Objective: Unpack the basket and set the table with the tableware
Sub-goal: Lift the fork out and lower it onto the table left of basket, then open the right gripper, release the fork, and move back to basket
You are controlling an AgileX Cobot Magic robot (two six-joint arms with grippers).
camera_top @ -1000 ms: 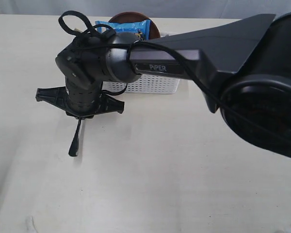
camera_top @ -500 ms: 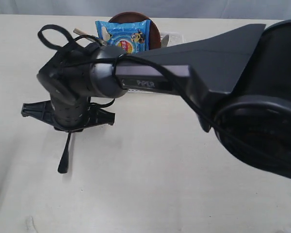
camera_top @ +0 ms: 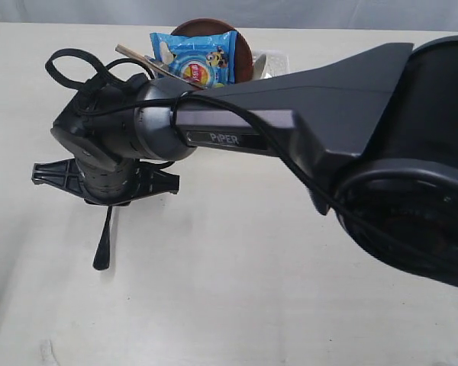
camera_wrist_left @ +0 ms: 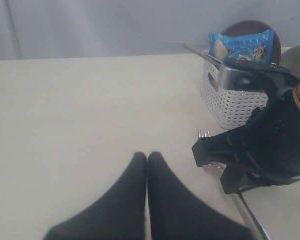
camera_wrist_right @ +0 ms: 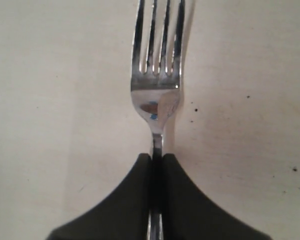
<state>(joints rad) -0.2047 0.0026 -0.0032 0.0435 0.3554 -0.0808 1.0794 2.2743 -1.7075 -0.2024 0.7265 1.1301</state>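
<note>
My right gripper (camera_wrist_right: 157, 156) is shut on the neck of a steel fork (camera_wrist_right: 157, 75), whose tines point away over the table (camera_wrist_right: 50, 100). In the exterior view this gripper (camera_top: 109, 206) hangs at the left, with the fork's handle (camera_top: 103, 245) sticking out below it. The white basket (camera_wrist_left: 230, 102) stands behind it and holds a blue chips packet (camera_top: 192, 57), a brown plate (camera_top: 242, 42) and long thin utensils (camera_top: 136, 56). My left gripper (camera_wrist_left: 147, 156) is shut and empty, well above bare table beside the fork's tines (camera_wrist_left: 205, 134).
The right arm (camera_top: 305, 99) stretches across from the right and hides most of the basket in the exterior view. An off-white bowl (camera_wrist_left: 299, 56) shows at the edge of the left wrist view, in the basket. A grey backdrop (camera_wrist_left: 90, 25) bounds the table's far edge.
The right gripper has carried the fork leftward and nearer to the camera, away from the basket. Most of that travel came in the earlier half second.
</note>
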